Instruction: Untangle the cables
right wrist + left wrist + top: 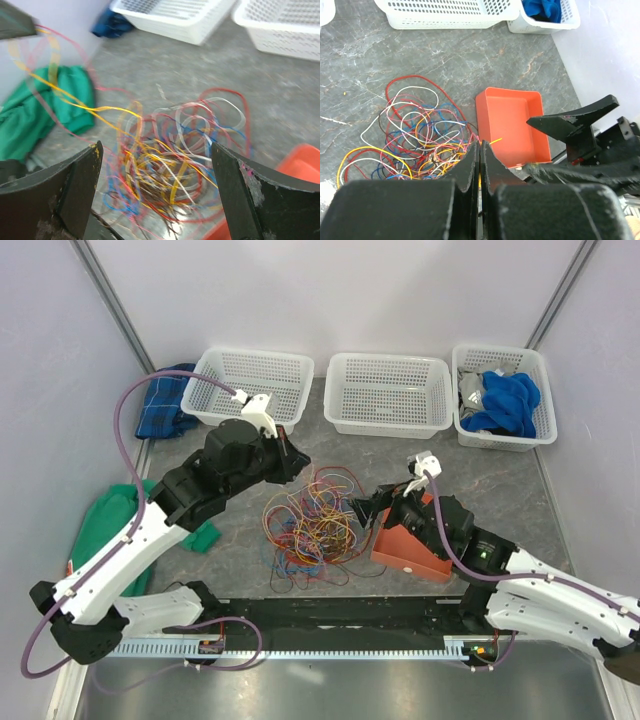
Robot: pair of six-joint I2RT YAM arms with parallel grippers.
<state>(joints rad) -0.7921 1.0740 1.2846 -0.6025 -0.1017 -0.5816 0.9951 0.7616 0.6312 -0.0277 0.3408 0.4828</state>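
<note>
The cables [310,525] lie as a tangle of red, yellow, blue, white and pink wires on the grey tabletop between the two arms. My left gripper [298,462] hangs over the tangle's far edge. In the left wrist view its jaws [480,146] are pressed together with a yellow wire end poking out past them. The right wrist view shows yellow and pink strands [75,102] stretched up from the cables [170,160] toward that gripper. My right gripper [365,512] stands open just right of the pile, its fingers [156,150] spread wide above the tangle and holding nothing.
An orange tray [405,545] sits right of the cables, under my right arm. Three white baskets [388,390] line the back; the right one holds blue cloth [505,400]. A green cloth [110,515] and a blue plaid cloth [160,405] lie at the left.
</note>
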